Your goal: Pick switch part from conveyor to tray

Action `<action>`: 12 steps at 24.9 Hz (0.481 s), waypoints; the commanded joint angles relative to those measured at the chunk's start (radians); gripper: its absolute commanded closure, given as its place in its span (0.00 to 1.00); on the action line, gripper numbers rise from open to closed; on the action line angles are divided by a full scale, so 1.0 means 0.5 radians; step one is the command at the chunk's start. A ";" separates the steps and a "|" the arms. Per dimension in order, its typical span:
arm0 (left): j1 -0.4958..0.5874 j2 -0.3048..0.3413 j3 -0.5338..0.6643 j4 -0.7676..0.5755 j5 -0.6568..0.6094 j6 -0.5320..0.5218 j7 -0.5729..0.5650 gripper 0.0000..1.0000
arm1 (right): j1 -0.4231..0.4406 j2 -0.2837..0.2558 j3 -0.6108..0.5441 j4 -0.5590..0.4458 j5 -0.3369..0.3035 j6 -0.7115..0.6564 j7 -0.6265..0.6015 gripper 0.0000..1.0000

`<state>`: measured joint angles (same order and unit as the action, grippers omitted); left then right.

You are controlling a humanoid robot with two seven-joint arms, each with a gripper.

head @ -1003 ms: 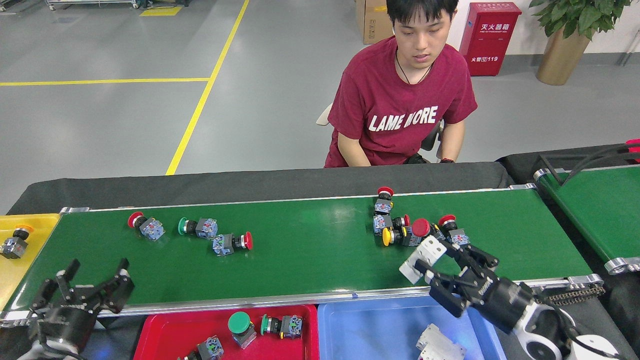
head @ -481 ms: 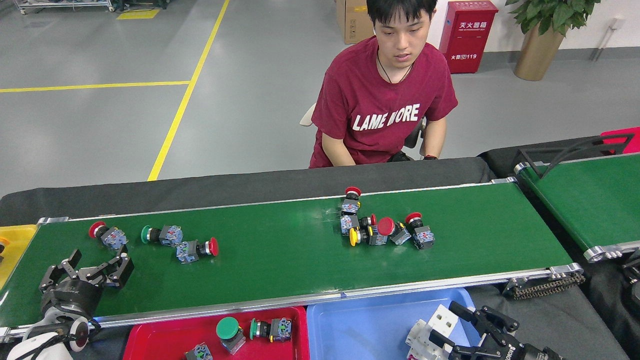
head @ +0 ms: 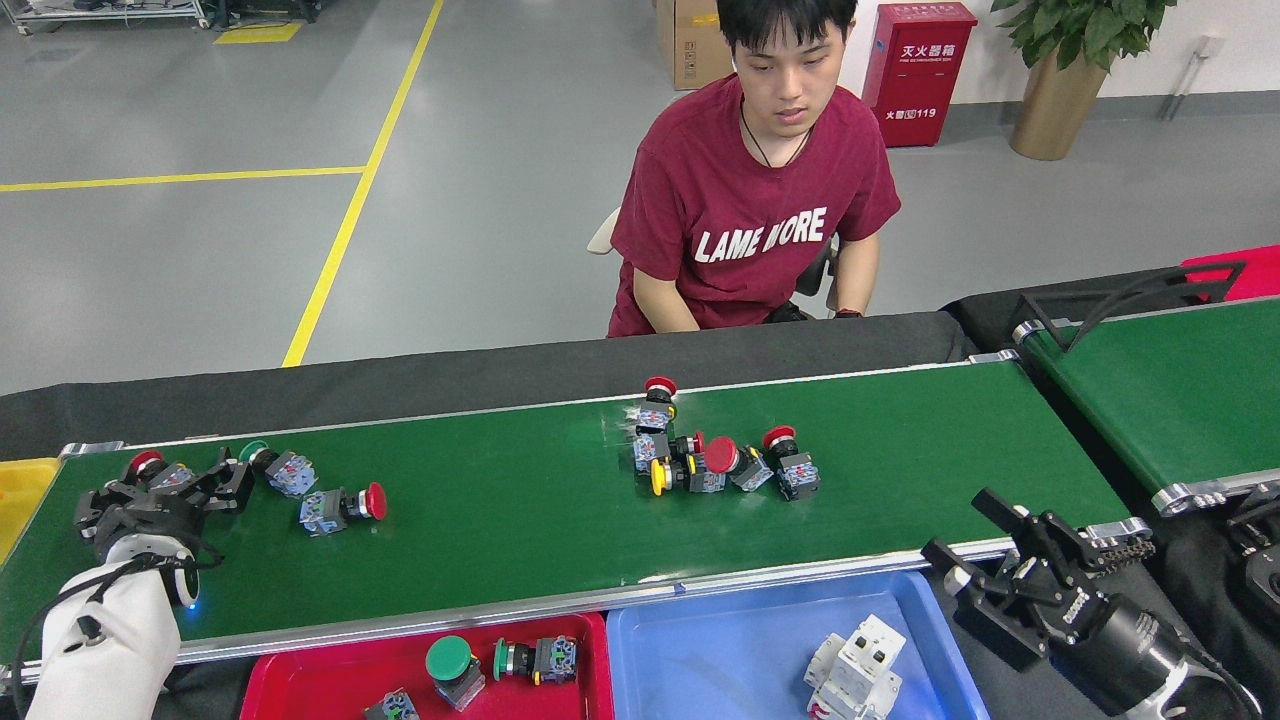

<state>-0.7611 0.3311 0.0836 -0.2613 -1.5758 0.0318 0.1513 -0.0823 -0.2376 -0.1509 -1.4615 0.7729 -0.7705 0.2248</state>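
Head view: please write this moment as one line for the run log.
left gripper: open over red switch on conveyor | right gripper: open, empty | white part: in blue tray

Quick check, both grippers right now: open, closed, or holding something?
Left gripper: open, empty, fingers spread around the red-capped switch part on the conveyor.
Right gripper: open, empty, to the right of the blue tray.

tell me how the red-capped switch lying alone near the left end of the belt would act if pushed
The switch lies on its side on the conveyor, round red cap pointing left, so a sideways push would probably pivot or roll it around that cap. Its blocky grey-blue base should stop a full roll. It looks like rigid plastic, likely light, and apt to skid on the smooth belt.
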 commanded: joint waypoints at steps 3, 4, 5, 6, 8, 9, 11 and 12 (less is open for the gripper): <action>-0.042 0.025 -0.014 0.007 0.007 0.029 0.035 0.39 | -0.160 0.070 -0.011 0.159 0.301 0.347 0.026 0.03; -0.042 0.025 -0.014 0.010 0.013 0.010 0.035 0.56 | -0.173 0.104 -0.011 0.186 0.362 0.424 0.026 0.03; -0.042 0.031 -0.008 0.010 0.016 -0.027 0.035 0.71 | -0.173 0.141 -0.011 0.205 0.451 0.504 0.017 0.03; -0.039 0.031 -0.001 0.013 0.022 -0.073 0.035 0.82 | -0.173 0.181 -0.011 0.208 0.549 0.565 -0.014 0.04; -0.036 0.050 -0.005 0.013 0.028 -0.119 0.035 0.90 | -0.145 0.257 -0.017 0.208 0.721 0.685 -0.137 0.05; -0.036 0.056 -0.008 0.013 0.028 -0.122 0.035 0.92 | -0.124 0.270 -0.017 0.205 0.761 0.743 -0.207 0.05; -0.030 0.062 -0.014 0.007 0.028 -0.131 0.038 0.93 | -0.029 0.267 -0.011 0.189 0.841 0.860 -0.444 0.05; -0.027 0.062 -0.017 0.004 0.028 -0.149 0.041 0.93 | 0.020 0.267 -0.011 0.174 0.884 0.894 -0.560 0.05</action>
<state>-0.7599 0.3502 0.0787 -0.2490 -1.5642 -0.0302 0.1619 -0.0721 -0.1018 -0.1525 -1.3561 1.2053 -0.3712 0.0386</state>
